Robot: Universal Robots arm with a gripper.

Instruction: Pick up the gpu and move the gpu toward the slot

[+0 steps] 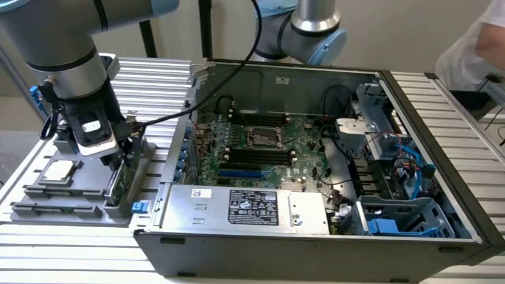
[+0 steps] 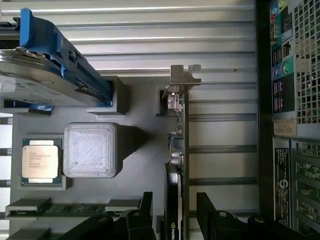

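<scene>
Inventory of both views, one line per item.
Open dark grey computer case: 1, exterior view's centre
Green motherboard: 1, inside case
Silver power supply box: 1, inside case
Grey parts tray: 1, exterior view's left
Green gpu card: 1, edge-on in tray
Square silver chip: 1, in tray
Silver hard drive with blue rails: 1, in tray
Person's white sleeve: 1, exterior view's upper right
Black tool: 1, open, fingers either side of gpu

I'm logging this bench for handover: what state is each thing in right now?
Graphics card: standing on edge in the gray tray, not lifted.
Gripper: open, straddling the card.
Computer case: lying with side open, insides exposed.
Blue slot: empty.
Chip: flat in its tray recess.
Hard drive: on the tray, untouched.
</scene>
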